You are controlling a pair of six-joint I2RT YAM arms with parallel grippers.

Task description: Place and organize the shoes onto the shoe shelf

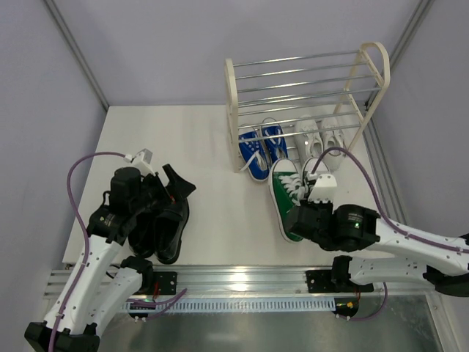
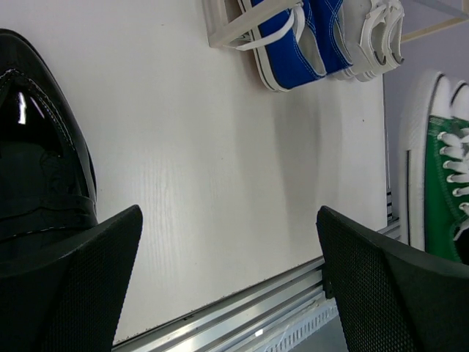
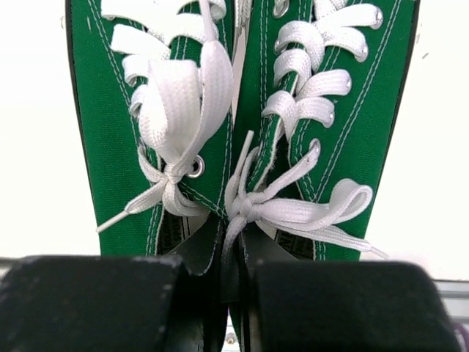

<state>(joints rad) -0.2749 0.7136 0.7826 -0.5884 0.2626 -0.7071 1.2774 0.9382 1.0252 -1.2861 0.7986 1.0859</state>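
Top external view shows the small two-tier rack of chrome rods and cream arched side frames (image 1: 233,110) at the far side of the white table (image 1: 205,147). The blue canvas sneakers with white laces (image 1: 262,150) and the all-white sneakers (image 1: 322,136) sit side by side at its lower level, heels poking out toward the arms. Whether they rest on the rods or on the tabletop beneath I cannot tell. The upper tier is bare.

Two pairs look stowed and two are left. The green canvas sneakers with white laces and toe caps (image 1: 287,194) are held above the table just in front of the rack. The right gripper (image 3: 233,264) is clenched on their inner collars, pinching both shoes together. The glossy black leather shoes (image 1: 165,220) lie at the table's near left, well apart from the rack. The left gripper (image 2: 229,213) hovers beside them with jaws spread wide, holding nothing.
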